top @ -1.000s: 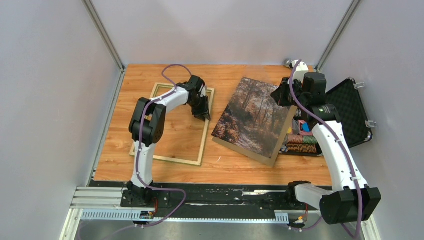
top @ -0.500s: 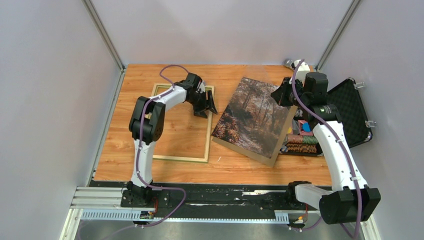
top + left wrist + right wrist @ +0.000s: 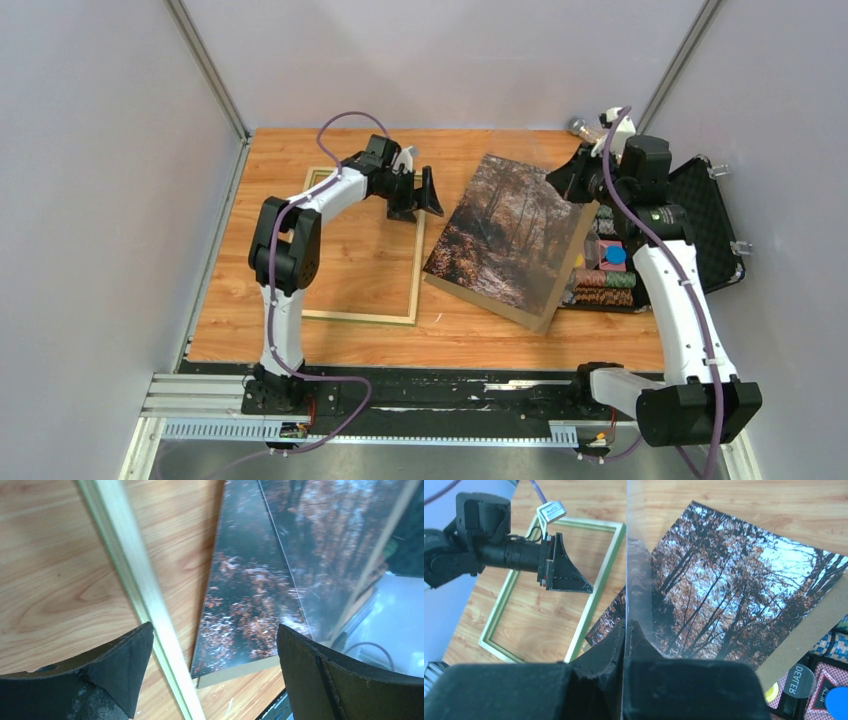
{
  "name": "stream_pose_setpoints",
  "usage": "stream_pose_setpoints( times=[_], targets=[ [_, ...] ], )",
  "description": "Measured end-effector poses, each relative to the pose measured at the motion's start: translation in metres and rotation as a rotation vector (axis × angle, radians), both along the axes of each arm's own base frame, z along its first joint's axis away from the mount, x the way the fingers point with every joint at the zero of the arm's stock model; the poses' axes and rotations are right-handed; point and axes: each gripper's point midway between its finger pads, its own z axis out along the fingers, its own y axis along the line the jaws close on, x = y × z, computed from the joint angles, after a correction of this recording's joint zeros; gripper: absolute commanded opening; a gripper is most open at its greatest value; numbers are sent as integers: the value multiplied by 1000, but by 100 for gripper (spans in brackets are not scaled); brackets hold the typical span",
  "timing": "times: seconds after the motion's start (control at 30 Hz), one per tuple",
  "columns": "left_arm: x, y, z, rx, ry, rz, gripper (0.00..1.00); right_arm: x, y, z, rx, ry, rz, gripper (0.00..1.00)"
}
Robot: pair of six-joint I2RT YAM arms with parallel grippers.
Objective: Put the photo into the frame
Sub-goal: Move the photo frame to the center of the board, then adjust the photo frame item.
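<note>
The frame [image 3: 415,270] lies flat on the left of the table, its pale rail [image 3: 135,580] passing under my left gripper [image 3: 420,197], which hangs open and empty above the frame's far right corner. The photo [image 3: 505,235], an autumn forest print, rests on a brown backing board [image 3: 525,315] in the middle, its right side propped up. My right gripper [image 3: 572,185] is at the photo's far right corner, shut [image 3: 626,625] on a thin clear sheet [image 3: 627,555] seen edge-on. The left wrist view shows the photo [image 3: 240,595] beyond the rail.
An open black case [image 3: 705,220] stands at the right edge, with rows of poker chips [image 3: 603,285] beside and under the board's raised side. Grey walls close in the table on three sides. Bare wood shows inside the frame [image 3: 599,575].
My left gripper has opened wide, let go of the frame's right rail and swung up toward the photo. The frame has straightened on the table. My right gripper has risen slightly.
</note>
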Motion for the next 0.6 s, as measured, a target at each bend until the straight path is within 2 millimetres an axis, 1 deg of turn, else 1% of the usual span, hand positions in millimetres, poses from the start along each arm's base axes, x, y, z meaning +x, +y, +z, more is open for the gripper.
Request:
stream_pose_setpoints(
  times=[0.1,0.2,0.3,0.47,0.6],
  targets=[
    [0,-8,22,-74,-50,-30,100,4,-4,16,35,-19,-20,0],
    [-1,-18,41,-156,-90,-63,100,8,-7,27,69,-26,-35,0],
    [-4,-27,49,-223,-106,-94,100,11,-6,28,95,-11,-39,0],
    [-10,-46,61,-302,-131,-147,100,16,-1,21,128,33,-26,0],
    [-10,-58,75,-337,-168,-181,100,16,5,29,150,29,1,0]
  ],
)
